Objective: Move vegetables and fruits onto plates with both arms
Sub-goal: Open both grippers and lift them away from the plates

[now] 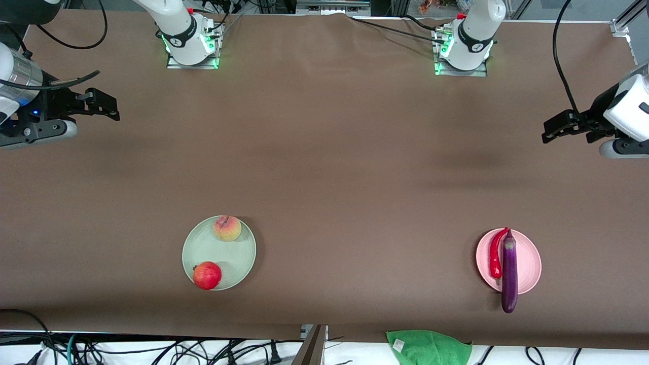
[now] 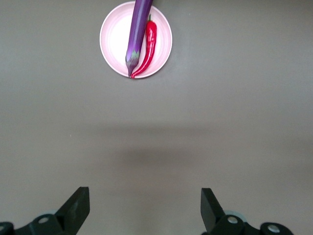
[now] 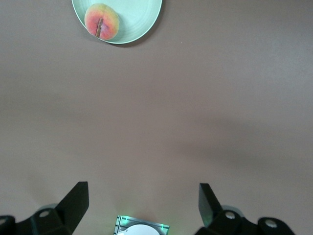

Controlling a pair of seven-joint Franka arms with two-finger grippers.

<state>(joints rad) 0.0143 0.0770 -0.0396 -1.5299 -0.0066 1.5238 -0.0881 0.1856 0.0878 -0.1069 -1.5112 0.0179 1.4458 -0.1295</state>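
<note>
On pink plate (image 1: 530,261), eggplant (image 1: 509,274) lies lengthwise, tip overhanging rim.

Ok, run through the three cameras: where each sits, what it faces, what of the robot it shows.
Front view: high across the table, facing both bases; shows both arms, right gripper and left gripper with open jaws, waiting at the table's ends.
Left wrist view: on the left wrist, looking past the left gripper at the pink plate holding eggplant and chili pepper.
Right wrist view: past the right gripper at the mint green plate and peach.
Shared: each plate appears in the front view too.
</note>
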